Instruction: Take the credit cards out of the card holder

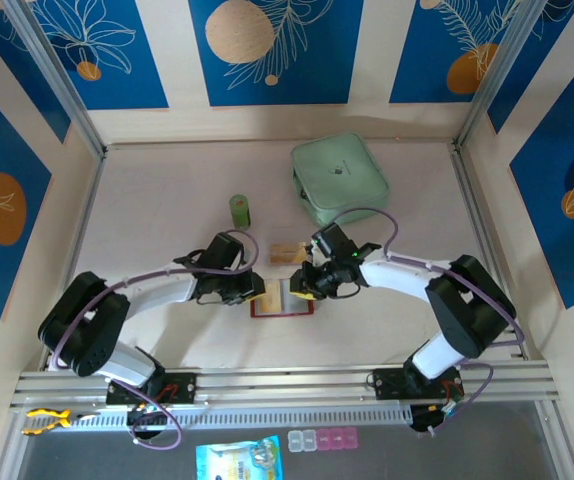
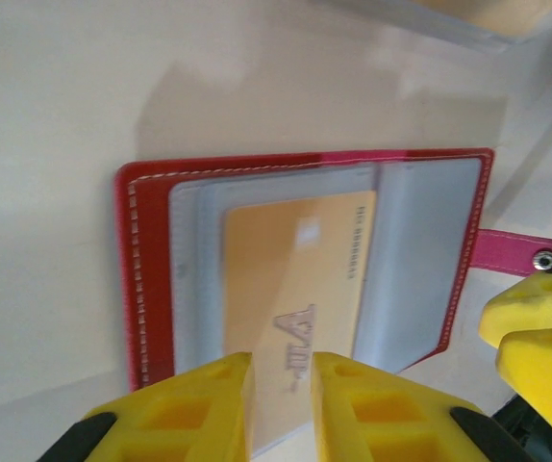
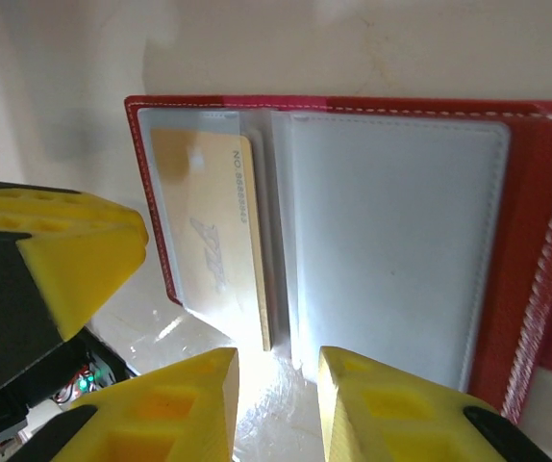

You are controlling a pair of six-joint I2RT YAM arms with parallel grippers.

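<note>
Card holder (image 1: 283, 300) is lying open on the table (image 1: 167, 200) between both grippers. Left gripper (image 2: 283, 399) is pinching a credit card (image 2: 295, 289) still sleeved. Right gripper (image 3: 278, 404) is sitting at the sleeve edge, grip unclear.

Both pincers crowd the card holder (image 1: 283, 301); table (image 1: 167, 200) beyond open.

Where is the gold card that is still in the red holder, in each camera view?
Top external: too small to tell; the open card holder lies between both end effectors.
Left wrist: gold card at lower centre, still in its sleeve, between the left end effector's fingers.
Right wrist: at left of centre, in the holder's left sleeve.
Shared landmark: the holder's white-stitched red border.
</note>
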